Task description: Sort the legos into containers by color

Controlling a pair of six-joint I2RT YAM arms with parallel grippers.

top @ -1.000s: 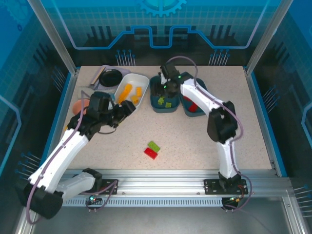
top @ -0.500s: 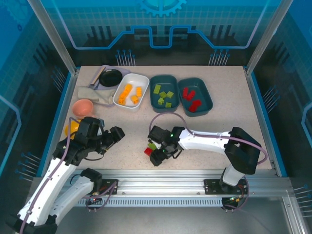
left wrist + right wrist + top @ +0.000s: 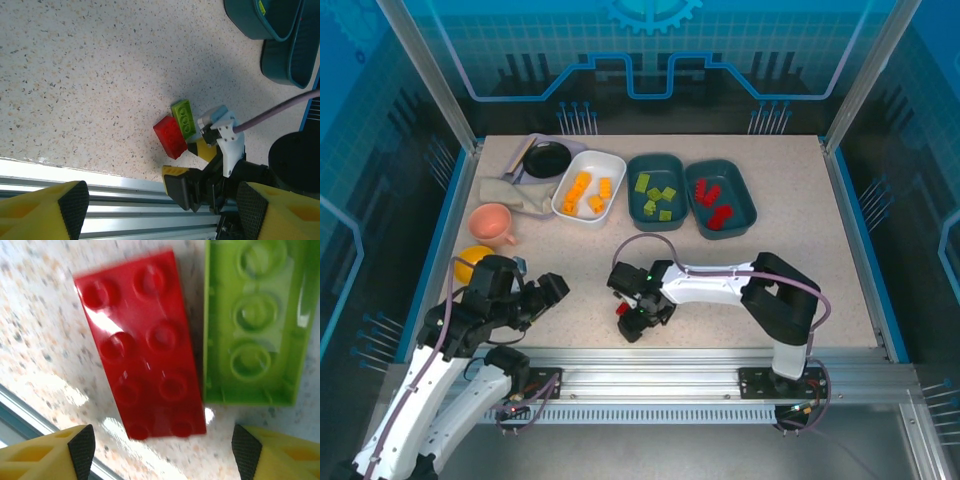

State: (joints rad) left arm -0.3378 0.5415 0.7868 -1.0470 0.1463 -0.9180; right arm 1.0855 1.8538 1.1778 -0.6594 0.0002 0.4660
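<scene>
The right gripper is opened wide and holds nothing. It hangs low over two legos. In the right wrist view, the red brick lies between its fingertips and the green brick ahead of the right one, side by side and almost touching. I cannot tell if a finger touches either one.

The left gripper is also opened wide and empty, well to the left of the pair.

Both bricks rest on the bench near its front edge, close to the aluminium rail. Behind them the bench is bare up to the containers at the back. These are the white tub with orange-yellow bricks, the middle teal tub with green ones, and the right teal tub with red ones.
</scene>
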